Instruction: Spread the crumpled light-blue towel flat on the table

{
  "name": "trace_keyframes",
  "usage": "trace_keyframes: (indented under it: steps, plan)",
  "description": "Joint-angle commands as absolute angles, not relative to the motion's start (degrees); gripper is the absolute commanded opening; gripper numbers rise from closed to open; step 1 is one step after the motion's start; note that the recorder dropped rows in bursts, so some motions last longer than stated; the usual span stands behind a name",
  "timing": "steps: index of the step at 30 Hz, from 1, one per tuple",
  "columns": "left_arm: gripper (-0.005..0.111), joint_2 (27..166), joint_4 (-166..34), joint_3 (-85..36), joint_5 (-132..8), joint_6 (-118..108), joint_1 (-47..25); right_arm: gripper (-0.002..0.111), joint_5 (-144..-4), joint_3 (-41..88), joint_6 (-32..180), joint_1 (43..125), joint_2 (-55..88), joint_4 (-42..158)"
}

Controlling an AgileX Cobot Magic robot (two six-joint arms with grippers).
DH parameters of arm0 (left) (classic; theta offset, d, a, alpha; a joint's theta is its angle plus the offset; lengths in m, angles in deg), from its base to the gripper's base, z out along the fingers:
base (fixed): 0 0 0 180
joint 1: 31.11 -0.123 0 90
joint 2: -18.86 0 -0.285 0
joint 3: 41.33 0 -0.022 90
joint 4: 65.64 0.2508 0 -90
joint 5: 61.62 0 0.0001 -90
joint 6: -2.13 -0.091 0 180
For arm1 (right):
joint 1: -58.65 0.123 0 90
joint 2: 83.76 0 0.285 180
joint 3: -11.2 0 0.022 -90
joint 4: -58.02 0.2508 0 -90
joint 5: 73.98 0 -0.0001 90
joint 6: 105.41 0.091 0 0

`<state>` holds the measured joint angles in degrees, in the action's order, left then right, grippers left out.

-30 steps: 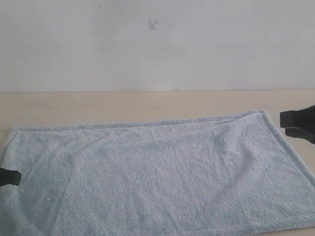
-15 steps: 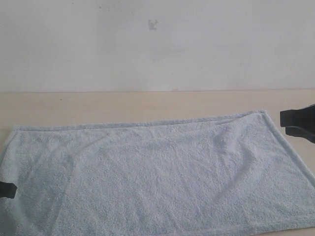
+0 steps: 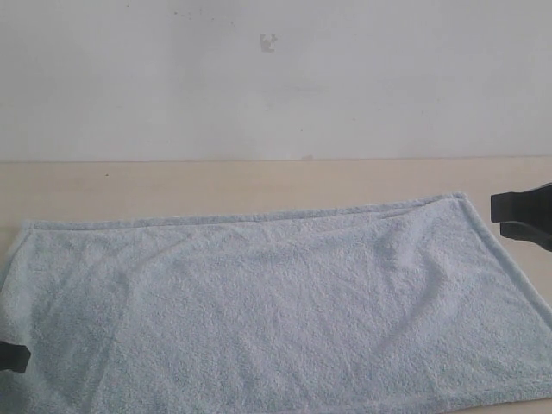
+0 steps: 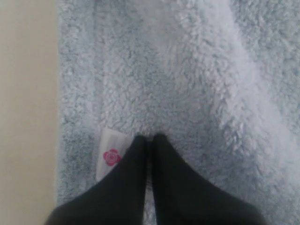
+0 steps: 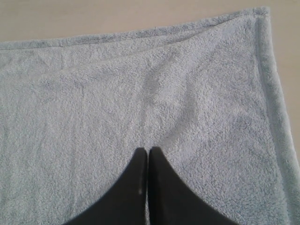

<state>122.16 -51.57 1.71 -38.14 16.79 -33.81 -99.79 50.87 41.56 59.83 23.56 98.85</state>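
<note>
While the towel (image 3: 276,302) lies spread nearly flat over the table (image 3: 216,185), the exterior view shows the pale blue cloth covering most of the beige surface. Its far hem runs roughly along the table's length, with bare wood beyond it up to a white wall (image 3: 259,86). Only shallow wrinkles cross the pile. The left gripper (image 3: 10,355) shows as a dark tip at the frame's left edge, over the towel's near left end. The right gripper (image 3: 520,217) juts in from the right edge, just beside the towel's far right corner. From this angle it is not clear whether either pincer is clenched or released.

On the left wrist camera, the left gripper (image 4: 149,138) has its two black fingers (image 4: 131,178) pressed together at the tips, clenched, with no cloth visible between them. They hang over the towel (image 4: 187,70) close to its hemmed edge; whether they touch the pile cannot be told. A small white tag (image 4: 111,157) bearing a pink flower mark sits just beside the fingers, partly hidden by one of them. A soft raised ridge runs across the cloth, and a strip of bare table (image 4: 26,93) borders the hem.

On the right wrist camera, the right gripper (image 5: 148,151) is likewise clenched and holds nothing, tips together above the towel (image 5: 117,84). The hemmed corner lies flat ahead of it, with a faint crease running alongside the hem and bare table (image 5: 93,16) beyond.
</note>
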Motion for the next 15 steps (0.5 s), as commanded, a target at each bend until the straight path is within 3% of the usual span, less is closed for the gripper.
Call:
trace_keyframes:
  steps: [1, 15]
  plan:
    - [0.004, 124.06, -51.19, 1.97, -33.77, 17.54, -33.91, 0.000, -99.43, 51.09, 40.98, 59.99, 23.98, 98.85]
    - [0.004, 120.18, -35.81, 1.97, -24.74, 35.57, -33.91, 0.000, -99.65, 51.09, 40.98, 59.99, 23.98, 98.86]
